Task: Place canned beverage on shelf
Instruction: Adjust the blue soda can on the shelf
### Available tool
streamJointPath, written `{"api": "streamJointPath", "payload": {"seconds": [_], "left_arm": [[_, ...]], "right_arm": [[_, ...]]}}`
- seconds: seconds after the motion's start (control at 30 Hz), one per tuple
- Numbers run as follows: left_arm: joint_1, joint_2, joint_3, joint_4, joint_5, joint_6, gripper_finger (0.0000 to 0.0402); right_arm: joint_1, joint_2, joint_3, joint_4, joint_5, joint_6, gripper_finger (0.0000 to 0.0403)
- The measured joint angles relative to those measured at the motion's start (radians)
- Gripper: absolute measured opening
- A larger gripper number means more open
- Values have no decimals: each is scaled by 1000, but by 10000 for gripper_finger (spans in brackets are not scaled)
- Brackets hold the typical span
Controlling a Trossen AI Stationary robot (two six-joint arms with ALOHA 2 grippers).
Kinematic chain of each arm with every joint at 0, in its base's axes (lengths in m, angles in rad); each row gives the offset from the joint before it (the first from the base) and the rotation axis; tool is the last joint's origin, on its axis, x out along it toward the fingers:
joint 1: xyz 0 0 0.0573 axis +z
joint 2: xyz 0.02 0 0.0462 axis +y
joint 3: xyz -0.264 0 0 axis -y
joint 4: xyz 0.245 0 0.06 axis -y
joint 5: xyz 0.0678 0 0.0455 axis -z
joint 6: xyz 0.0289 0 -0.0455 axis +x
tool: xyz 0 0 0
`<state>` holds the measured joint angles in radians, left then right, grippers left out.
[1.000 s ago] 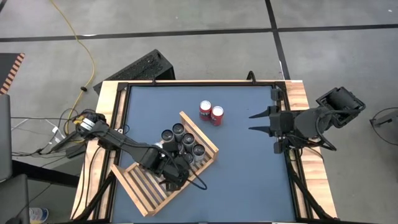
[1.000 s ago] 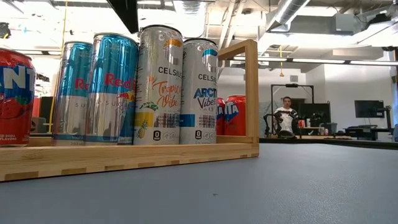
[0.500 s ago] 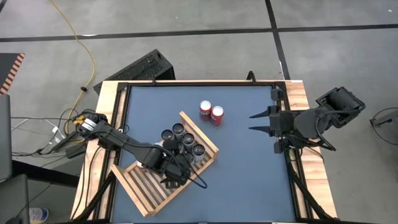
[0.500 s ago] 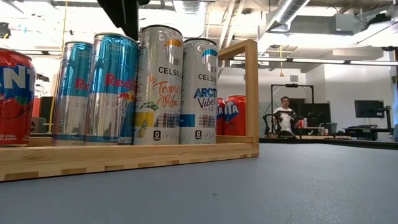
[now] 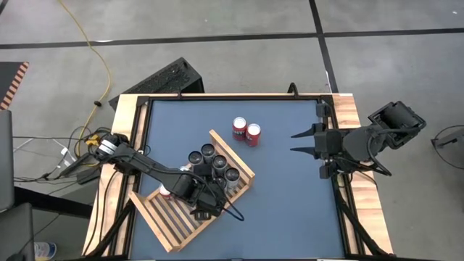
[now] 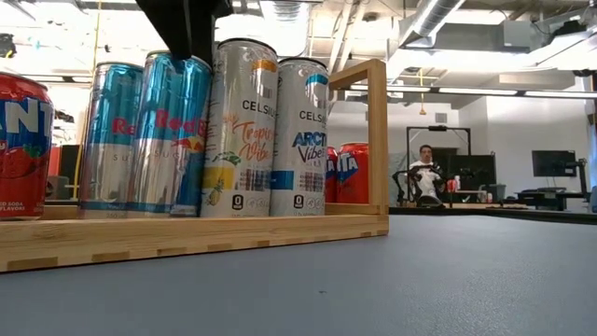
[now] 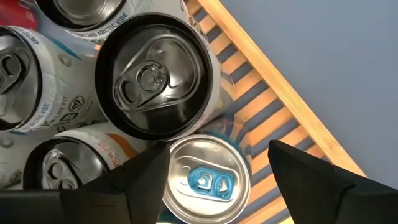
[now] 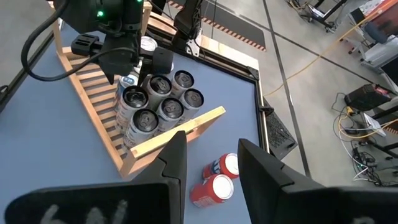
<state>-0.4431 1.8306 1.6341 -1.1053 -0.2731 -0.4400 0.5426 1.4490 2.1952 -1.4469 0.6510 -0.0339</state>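
The light wooden slatted shelf [image 5: 170,225] lies askew on the blue table. Several tall slim cans [image 5: 216,165] stand on its slats in a cluster, and a red can [image 5: 165,191] stands apart on it. My left gripper [image 7: 217,186] is open above the cluster, pointing down, one finger on each side of the top of a blue-tabbed can [image 7: 205,180], the blue can in the low view [image 6: 173,131]. Two red cans [image 5: 246,132] stand on the table beyond the shelf. My right gripper [image 5: 296,142] is open and empty at the table's right edge. My left gripper points down from above with its fingers [image 7: 143,183] on either side of the blue-tabbed can's top rim [image 7: 242,165]. The can stands upright on the shelf's slats. I cannot tell whether a finger touches the rim.
The shelf's raised frame [image 6: 373,140] stands right of the can cluster in the low view. The two red cans also show in the right wrist view [image 8: 217,180]. A person sits at a desk [image 6: 429,173] far behind the table.
In the low view my left gripper has come down over the blue cans to the level of their tops. In the high view the left arm has shifted a little and the red can on the shelf has come into sight. The cans stand as before.
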Motion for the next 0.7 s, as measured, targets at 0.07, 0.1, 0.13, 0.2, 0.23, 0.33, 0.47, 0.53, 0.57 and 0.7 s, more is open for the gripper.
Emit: {"api": "streamJointPath", "payload": {"seconds": [0.07, 0.1, 0.13, 0.2, 0.23, 0.33, 0.47, 0.53, 0.57, 0.7], "left_arm": [[0, 2, 0, -7, 3, 2, 259], [0, 2, 0, -8, 7, 2, 259], [0, 2, 0, -11, 10, 2, 259], [0, 2, 0, -15, 11, -2, 259], [0, 2, 1, -16, 13, -15, 259], [-1, 5, 29, -27, 28, -43, 259], [-5, 5, 73, -60, 18, -51, 259], [-6, 5, 75, -101, 21, -74, 259], [-5, 5, 75, -118, 38, -86, 259], [-5, 5, 75, -138, 67, -99, 259]], "right_arm": [[0, 0, 0, -1, 0, 0, 118], [0, 0, 0, -1, 0, 0, 118], [0, 0, 0, -1, 0, 0, 118], [0, 0, 0, -1, -1, 0, 118], [0, 0, 0, -1, -1, 0, 118], [0, 0, 0, -1, -1, 0, 118], [0, 0, 0, -1, -1, 0, 118], [0, 0, 0, -2, -1, 0, 118], [0, 0, 0, -1, -1, 0, 118], [0, 0, 0, -1, -2, 0, 118]]}}
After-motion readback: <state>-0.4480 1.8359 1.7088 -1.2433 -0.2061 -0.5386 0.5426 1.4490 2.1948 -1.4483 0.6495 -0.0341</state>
